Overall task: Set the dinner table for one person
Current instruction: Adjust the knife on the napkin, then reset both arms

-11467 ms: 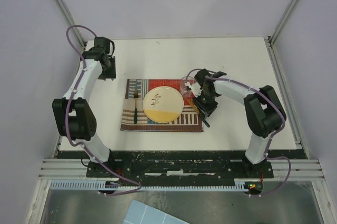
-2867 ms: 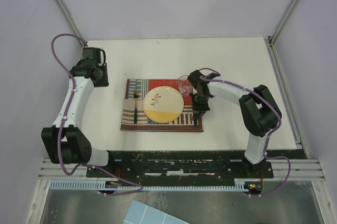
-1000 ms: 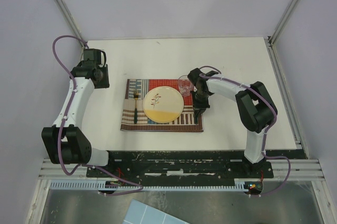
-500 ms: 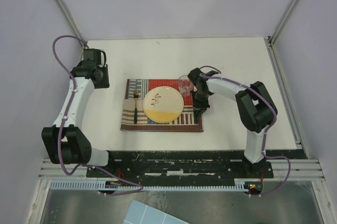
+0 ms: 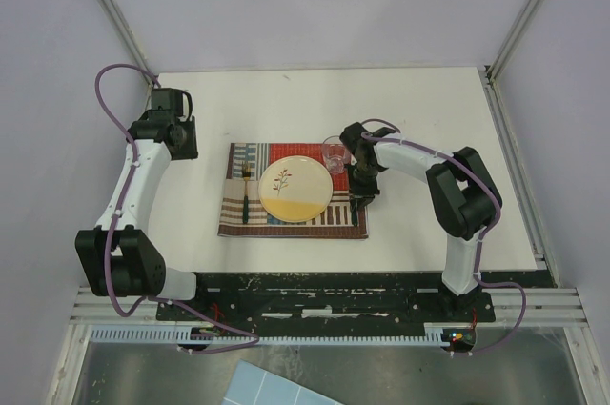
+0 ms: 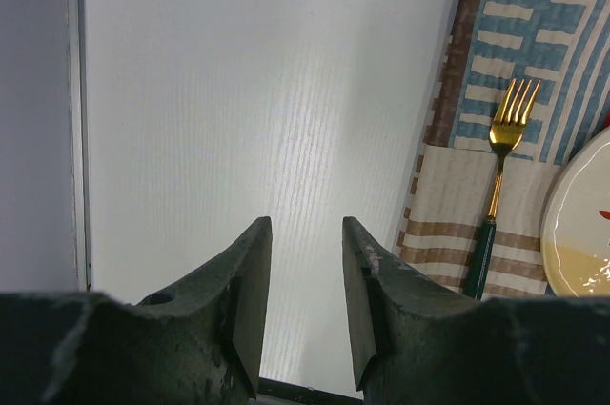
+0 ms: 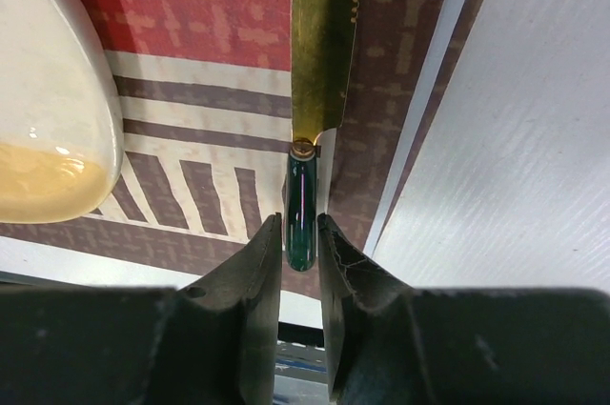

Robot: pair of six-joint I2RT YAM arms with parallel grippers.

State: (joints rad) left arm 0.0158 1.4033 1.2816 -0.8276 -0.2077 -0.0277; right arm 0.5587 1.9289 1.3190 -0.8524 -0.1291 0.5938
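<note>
- Right gripper (image 7: 297,226) has closed further since eleven seconds ago. It was wider open. Now the jaws are narrowly apart, straddling the green handle (image 7: 300,207) with a sliver of gap each side.
- Knife lies flat on the placemat (image 5: 238,216) along its right edge, just right of the plate (image 5: 295,188). Eleven seconds back the gripper held it tilted at that edge.
- Left arm is in the same pose as three seconds ago. Left gripper (image 6: 305,232) hovers over bare tabletop left of the placemat, jaws moderately apart, nothing between them.
- Dinner table (image 5: 429,119) fills the floor of the enclosure and everything sits on it. It is a large, flat, white rectangle with metal-framed edges, and the wrist views show a fine ribbed grain.
- Room: plain pale lilac walls (image 5: 315,5), aluminium corner posts (image 5: 107,5), black base plate (image 5: 324,293) at the near edge under both arms.
- Placement: the placemat is centre-near on the table and the plate is in the middle of it. The fork (image 6: 500,176) lies left of the plate, tines pointing away. The glass (image 5: 335,153) is at the plate's far right, by the right wrist.
- Materials:
  - Placemat: woven cloth, red, blue and beige striped patches.
  - Plate: round glazed ceramic, cream with a yellow lower band and a small sprig motif.
  - Knife: gold serrated blade, glossy green handle.
  - Fork: gold tines, green handle.
  - Glass: clear with a pinkish tint.
  - Gripper fingers: dark matte, scuffed.
</note>
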